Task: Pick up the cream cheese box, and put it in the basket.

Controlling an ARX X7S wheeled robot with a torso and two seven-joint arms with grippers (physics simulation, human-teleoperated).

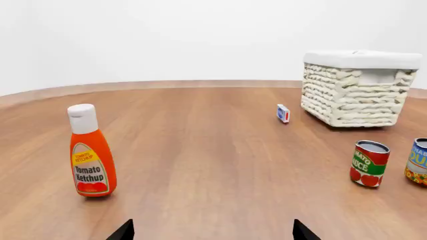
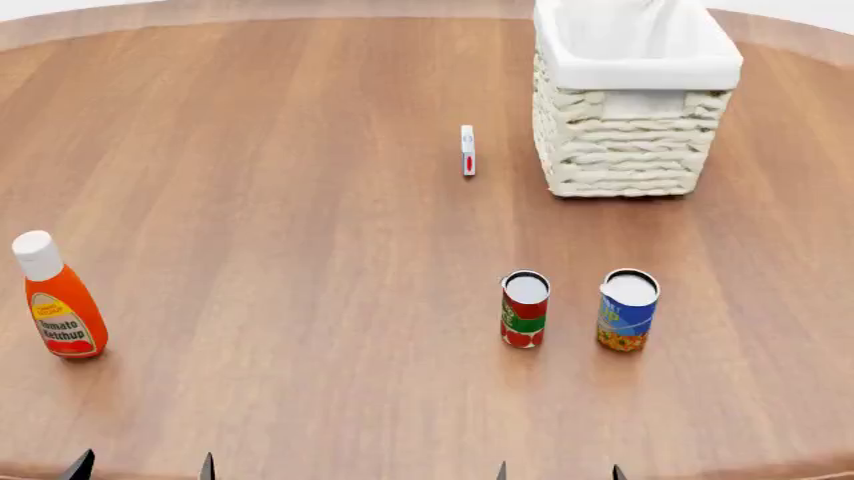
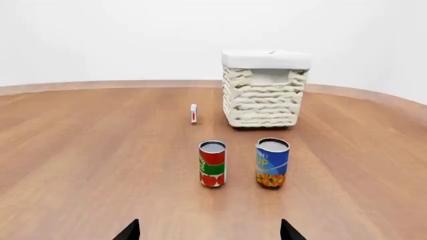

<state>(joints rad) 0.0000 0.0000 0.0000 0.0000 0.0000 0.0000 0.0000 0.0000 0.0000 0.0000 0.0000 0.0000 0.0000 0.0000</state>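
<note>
The cream cheese box point(image 2: 467, 150) is a thin white box with red and blue marks, standing on edge on the wooden table just left of the basket point(image 2: 627, 150). It also shows as the box point(image 1: 283, 113) and the box point(image 3: 193, 113). The woven cream basket point(image 1: 353, 95), the same basket point(image 3: 263, 97), has a white liner over its rim. My left gripper point(image 2: 143, 467) and right gripper point(image 2: 558, 472) sit at the table's near edge, both open and holding nothing, far from the box. Only their dark fingertips point(image 1: 123, 231) and fingertips point(image 3: 130, 231) show.
A tomato ketchup bottle point(image 2: 56, 298) stands near the left front. A red-and-green can point(image 2: 525, 309) and a blue can point(image 2: 627, 309) stand side by side between my right gripper and the basket. The round table's edge curves behind the basket.
</note>
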